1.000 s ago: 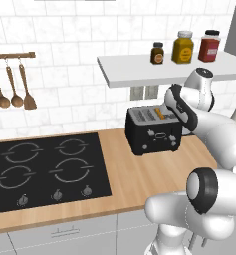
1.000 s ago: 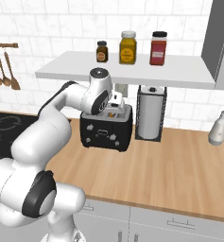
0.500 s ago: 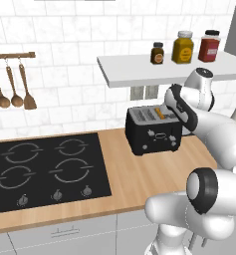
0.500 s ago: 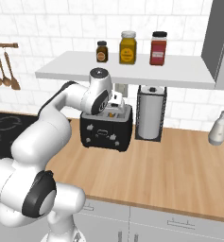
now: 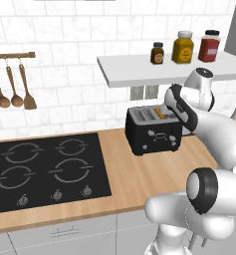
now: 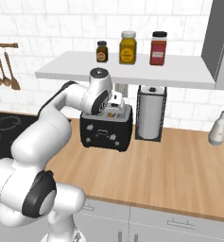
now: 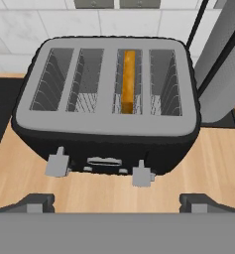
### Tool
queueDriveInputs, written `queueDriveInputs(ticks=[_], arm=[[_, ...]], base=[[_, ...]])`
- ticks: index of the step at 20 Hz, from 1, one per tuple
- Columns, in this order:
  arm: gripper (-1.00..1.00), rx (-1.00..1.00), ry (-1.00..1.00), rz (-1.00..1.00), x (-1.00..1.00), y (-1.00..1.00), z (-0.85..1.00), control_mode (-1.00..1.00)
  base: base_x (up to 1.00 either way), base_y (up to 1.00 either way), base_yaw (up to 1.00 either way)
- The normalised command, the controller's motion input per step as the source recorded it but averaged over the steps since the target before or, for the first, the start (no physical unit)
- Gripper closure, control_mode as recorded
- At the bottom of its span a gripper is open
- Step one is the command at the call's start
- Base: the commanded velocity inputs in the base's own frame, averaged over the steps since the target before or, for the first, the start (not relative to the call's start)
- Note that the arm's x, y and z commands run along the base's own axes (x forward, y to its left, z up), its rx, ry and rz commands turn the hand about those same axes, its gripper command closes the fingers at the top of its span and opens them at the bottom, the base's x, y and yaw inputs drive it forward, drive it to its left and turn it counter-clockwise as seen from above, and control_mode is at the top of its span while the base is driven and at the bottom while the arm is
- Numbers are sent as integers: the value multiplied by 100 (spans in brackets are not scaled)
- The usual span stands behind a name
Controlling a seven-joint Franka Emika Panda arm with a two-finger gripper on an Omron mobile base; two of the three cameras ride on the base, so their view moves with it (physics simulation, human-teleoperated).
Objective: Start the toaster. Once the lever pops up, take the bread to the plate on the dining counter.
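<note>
The black toaster (image 5: 154,130) (image 6: 107,128) stands on the wooden counter under a white shelf. Its grey top (image 7: 109,84) has several slots, and the bread (image 7: 128,80) sits deep in one right of the middle, only its orange-brown crust edge visible. Two grey levers (image 7: 57,163) (image 7: 142,176) stick out of the toaster's front side. My gripper (image 7: 118,203) (image 6: 114,107) hovers open just above the toaster's front edge, with nothing between its fingertips (image 7: 37,201). The plate and the dining counter are out of view.
A paper towel roll in a black holder (image 6: 150,113) stands right beside the toaster. The shelf (image 6: 132,71) with three jars hangs close overhead. A black stovetop (image 5: 45,169) lies to the left and a spray bottle (image 6: 217,130) stands far right. Wooden spoons (image 5: 15,89) hang on the wall.
</note>
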Motion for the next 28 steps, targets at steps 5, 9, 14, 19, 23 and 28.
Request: queueDriveInputs(ticks=[5,9,14,19,23,28], arm=[[-100,0,0,0,0,0,0,-100],[-100,0,0,0,0,0,0,-100],[-100,0,0,0,0,0,0,-100],[-100,0,0,0,0,0,0,-100],[-100,0,0,0,0,0,0,-100],[-100,0,0,0,0,0,0,-100]], base=[[0,0,0],[0,0,0],[0,0,0],[0,0,0],[0,0,0],[0,0,0]])
